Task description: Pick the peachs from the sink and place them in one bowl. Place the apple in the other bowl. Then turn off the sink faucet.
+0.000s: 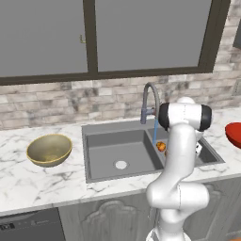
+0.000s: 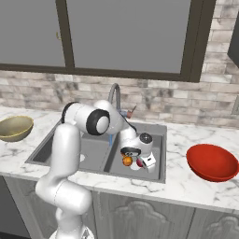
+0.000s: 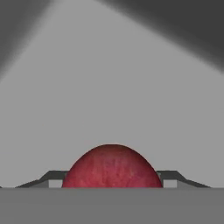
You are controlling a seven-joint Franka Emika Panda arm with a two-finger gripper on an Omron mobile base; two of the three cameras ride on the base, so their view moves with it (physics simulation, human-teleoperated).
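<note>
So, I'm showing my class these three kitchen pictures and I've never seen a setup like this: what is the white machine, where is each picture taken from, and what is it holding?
The white machine is a robot arm on a base, in a computer-drawn kitchen. Two pictures come from cameras behind it, one to its left and one to its right, so they show the same scene from two sides. The third comes from a camera on its hand.

On the marble counter a tan bowl sits left of the grey sink and a red bowl sits right. Water runs from the faucet.

The gripper is down in the smaller basin. The hand picture shows a dark red apple between its jaws, which seem closed on it. An orange peach lies beside it.
</note>
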